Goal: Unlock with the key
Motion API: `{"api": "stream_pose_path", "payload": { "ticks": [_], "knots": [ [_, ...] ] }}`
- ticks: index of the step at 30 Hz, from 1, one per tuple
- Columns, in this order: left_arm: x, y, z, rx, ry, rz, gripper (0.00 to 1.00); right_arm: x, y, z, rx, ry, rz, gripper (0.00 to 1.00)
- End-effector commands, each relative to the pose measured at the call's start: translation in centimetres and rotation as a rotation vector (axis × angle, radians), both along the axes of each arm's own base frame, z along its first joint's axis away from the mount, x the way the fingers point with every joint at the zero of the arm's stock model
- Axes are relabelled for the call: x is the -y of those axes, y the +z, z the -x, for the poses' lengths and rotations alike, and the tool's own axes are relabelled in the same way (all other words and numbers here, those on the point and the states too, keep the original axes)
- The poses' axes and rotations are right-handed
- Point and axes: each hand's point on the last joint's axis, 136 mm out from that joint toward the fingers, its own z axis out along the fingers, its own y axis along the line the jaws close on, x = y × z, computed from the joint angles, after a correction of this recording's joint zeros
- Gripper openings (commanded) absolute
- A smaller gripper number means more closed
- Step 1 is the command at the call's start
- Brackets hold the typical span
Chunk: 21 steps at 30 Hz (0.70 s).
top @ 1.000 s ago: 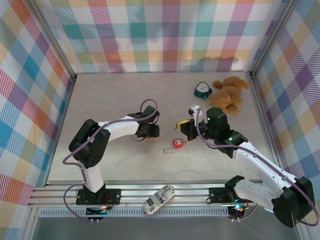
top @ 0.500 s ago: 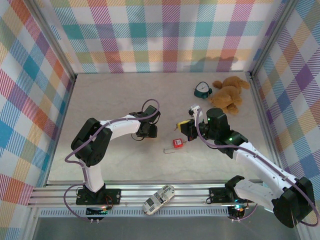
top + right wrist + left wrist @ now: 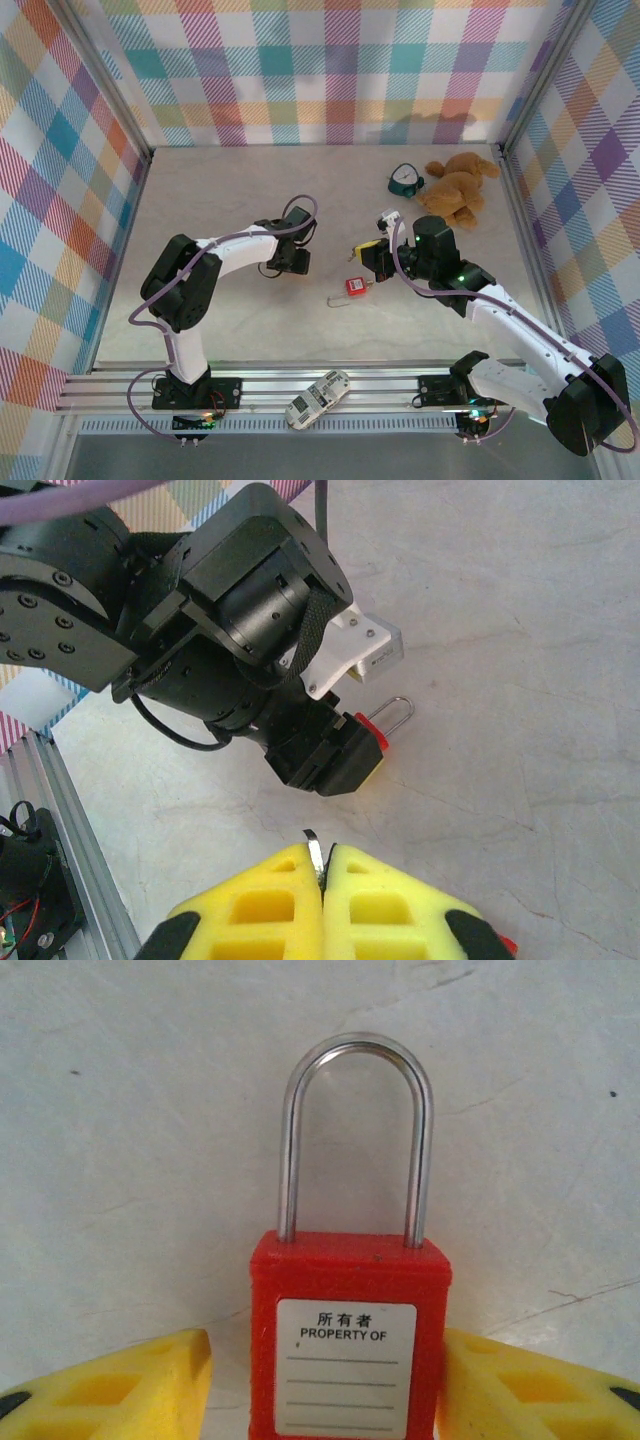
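The red padlock [image 3: 350, 1270] lies on the pale surface [image 3: 120, 1110] between the left fingers [image 3: 120, 1385]. Its long axis runs straight out from that wrist, with the steel shackle pointing away. One yellow finger sits against the body. The other has a strip of surface showing beside it, so the left fingers stand around the lock, released rather than clamped on it.

The white label reads "所有者" over "PROPERTY OF", with blank ruled lines below. No brand name is readable.

The base of the lock, where a keyhole would likely be, faces back into the left fingers and is hidden.

From the right wrist, the padlock [image 3: 372, 732] shows at the tip of the left arm with its shackle pointing off to the side. The right fingers [image 3: 270, 905] are clenched on a thin metal key [image 3: 314, 848], whose tip points toward the lock but stays apart from it. I judge that the key meets the lock side-on, so the lock or the key must turn first.

A second small red lock [image 3: 354, 287] lies just beside the right fingers.
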Motion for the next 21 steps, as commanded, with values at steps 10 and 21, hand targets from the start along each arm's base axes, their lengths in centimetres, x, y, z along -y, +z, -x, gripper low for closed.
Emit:
{"api": "stream_pose_path", "payload": {
  "ticks": [10,21],
  "knots": [
    [0.3,1.7,-2.0,0.007,-0.057,-0.052,0.61,-0.1,0.8,0.2,0.037,0.012,-0.013,0.03],
    [-1.6,0.0,-6.7,-0.01,-0.007,-0.107,0.62,0.0,0.8,0.3,0.035,0.011,-0.011,0.03]
  ]
}}
